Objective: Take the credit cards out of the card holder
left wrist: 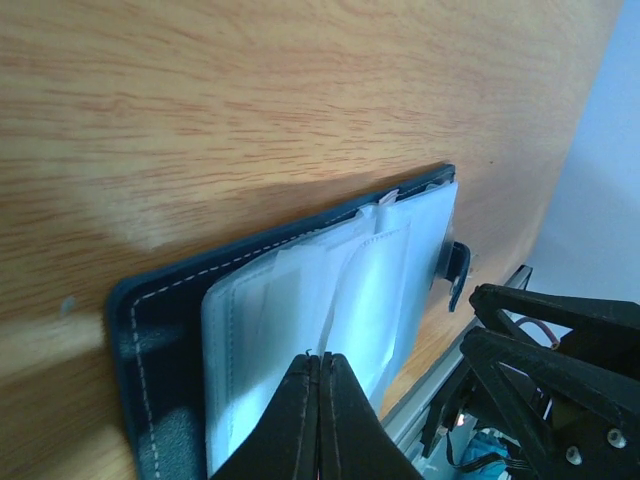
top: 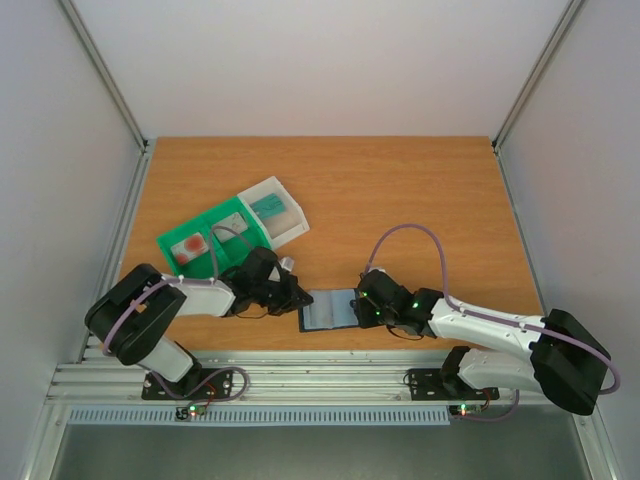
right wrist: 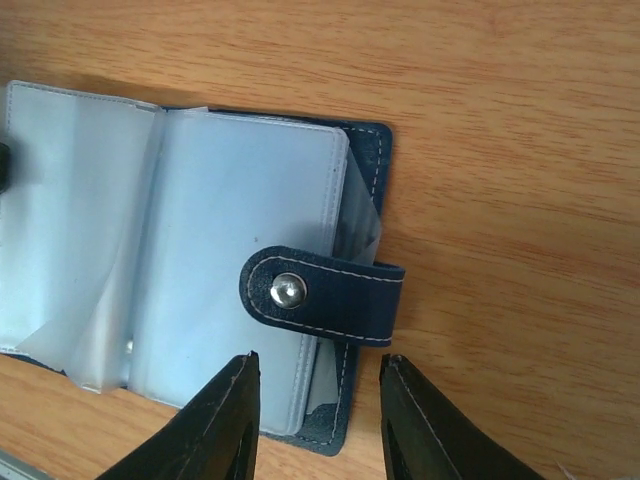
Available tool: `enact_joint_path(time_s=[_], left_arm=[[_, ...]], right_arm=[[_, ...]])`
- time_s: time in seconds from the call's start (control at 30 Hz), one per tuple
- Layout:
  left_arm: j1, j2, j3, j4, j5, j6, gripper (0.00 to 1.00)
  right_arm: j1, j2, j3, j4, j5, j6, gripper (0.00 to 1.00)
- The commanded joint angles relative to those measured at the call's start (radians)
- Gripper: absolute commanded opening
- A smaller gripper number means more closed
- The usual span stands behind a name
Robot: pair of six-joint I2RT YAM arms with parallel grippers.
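The card holder [top: 328,310] lies open near the front edge, its clear sleeves [left wrist: 300,320] facing up and its navy cover [right wrist: 372,150] underneath. My left gripper [left wrist: 320,358] is shut over the sleeves, and the raised edge of one clear sleeve [left wrist: 336,305] runs straight into its tips. My right gripper [right wrist: 318,385] is open, and its fingers [right wrist: 228,425] straddle the holder's near corner just below the tab clasp [right wrist: 320,295]. One teal credit card [top: 268,207] lies in the tray. I cannot make out a card inside the sleeves.
A green-and-white compartment tray [top: 216,222] stands behind the left gripper, with a reddish item [top: 190,246] in a green compartment. The table's metal front rail [top: 320,380] runs just below the card holder. Grey walls close in both sides.
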Motion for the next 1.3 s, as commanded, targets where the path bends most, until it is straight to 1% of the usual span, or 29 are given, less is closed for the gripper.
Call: enact_joint_path(time_s=[0.0,0.3,0.5,0.63,0.73,0.87,0.97,1.07,1.27], left_arm=[[-0.005,0.011,0.001,0.106,0.018,-0.025,0.01],[-0.004,-0.049,0.007,0.038,0.017,-0.015,0.01],[-0.005,-0.108,0.018,-0.073,0.0,0.025,0.01],[-0.004,-0.129,0.012,-0.059,0.016,0.012,0.02],[-0.005,-0.109,0.025,-0.05,0.035,0.002,0.08],[-0.006,-0.087,0.031,-0.031,0.033,-0.001,0.12],[-0.01,-0.06,0.04,0.002,0.035,-0.012,0.17],[-0.031,-0.014,0.067,0.021,0.036,-0.014,0.17],[-0.077,0.055,0.091,0.091,0.018,-0.045,0.17]], right_arm=[[-0.009,-0.001,0.004,-0.014,0.041,0.001,0.34],[-0.012,0.094,-0.009,0.086,-0.062,0.001,0.35],[-0.006,0.14,-0.023,0.184,-0.199,0.031,0.34],[0.002,0.159,-0.023,0.226,-0.249,0.04,0.33],[0.002,0.154,-0.019,0.215,-0.236,0.034,0.33],[0.002,0.11,-0.022,0.167,-0.175,0.023,0.33],[0.001,0.057,-0.028,0.126,-0.134,0.014,0.36],[0.002,0.022,-0.03,0.091,-0.102,0.003,0.39],[0.002,0.056,0.003,0.098,-0.089,-0.034,0.47]])
